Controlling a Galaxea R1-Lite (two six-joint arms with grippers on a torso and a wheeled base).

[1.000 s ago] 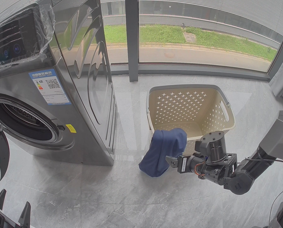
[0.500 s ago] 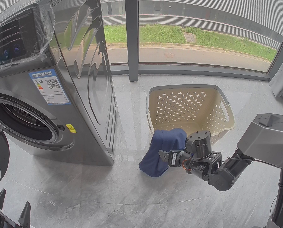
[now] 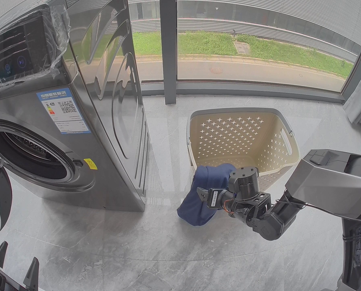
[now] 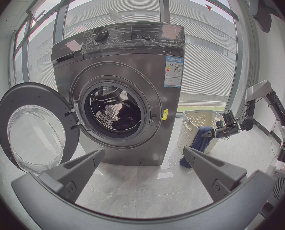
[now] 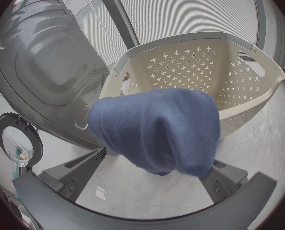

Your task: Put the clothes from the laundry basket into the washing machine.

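Grey stone-look floor (image 3: 107, 243) beside a tall window (image 3: 249, 41). Washing machine (image 3: 67, 102) is stood at the robot's left, with its door (image 4: 37, 128) swung open and the drum (image 4: 115, 111) exposed. Dark cloth (image 4: 123, 123) is noted already lying inside the drum. Laundry basket (image 3: 245, 113) is set near the machine's flank. Blue garment (image 3: 200, 211) is draped over the basket's near rim, its lower end hanging outside down to the floor.

Change over the last second: right gripper (image 3: 202, 195) has been carried leftward from beside the basket's near corner up to the garment. The garment itself has not been shifted.

Right gripper's jaws are held spread, with the hanging cloth at their mouth; nothing is gripped yet. Whether a finger touches the fabric cannot be settled.

Left gripper (image 4: 143, 151) is held low, facing the drum, jaws wide apart, nothing held.

Judgement: the approach is taken as finished. Closing on the fold is indicated next, then transfer to the drum. Slack cloth may be snagged on the rim when lifted.
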